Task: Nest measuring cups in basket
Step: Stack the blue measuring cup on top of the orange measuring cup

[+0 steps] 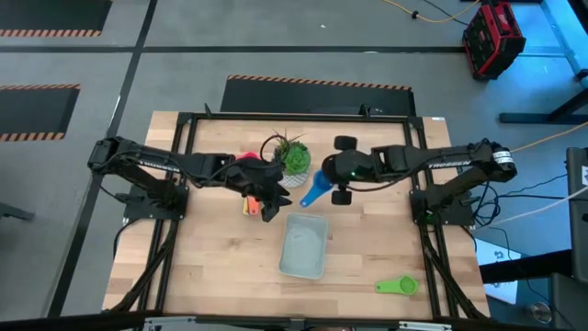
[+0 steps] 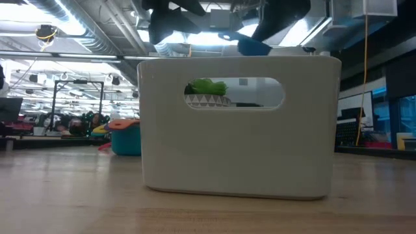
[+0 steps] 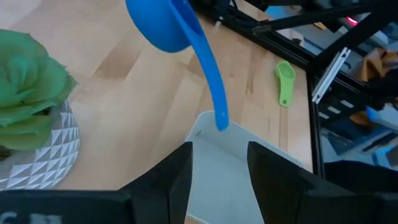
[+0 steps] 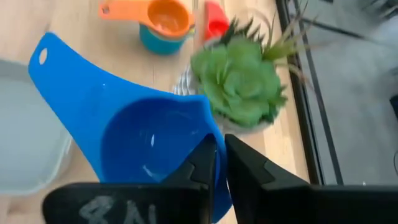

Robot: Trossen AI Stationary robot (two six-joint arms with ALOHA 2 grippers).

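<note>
right pincer (image 1: pixel 323 180): clamped on the rim of the blue cup (image 1: pixel 314 191), fingers pinched nearly together with the cup wall between them. It's up in the air just beyond the basket's far edge, next to the plant pot.

blue cup: carried off the surface, handle pointing down toward the basket's far rim. From the left wrist camera the handle tip (image 3: pixel 221 121) sits right over the basket's corner; can't tell if it's touching.

basket (image 1: pixel 303 246): pale grey-blue bin sitting flat on the wooden surface (image 1: pixel 220 267), roughly in the middle. Nothing visible inside from above.

left pincer (image 1: pixel 267 210): fingers spread apart, holding nothing, hovering just off the basket's far-left corner.

plant pot (image 1: pixel 294 164): white pot with a green succulent, just past the basket's far edge, between the two arms.

orange cup (image 4: pixel 163 17): nested in a teal cup (image 4: pixel 158 38), to the left of the plant pot, with something red beside them.

green cup (image 1: pixel 397 286): lying alone on the surface, off the basket's near-right corner, well apart from the other cups.
</note>
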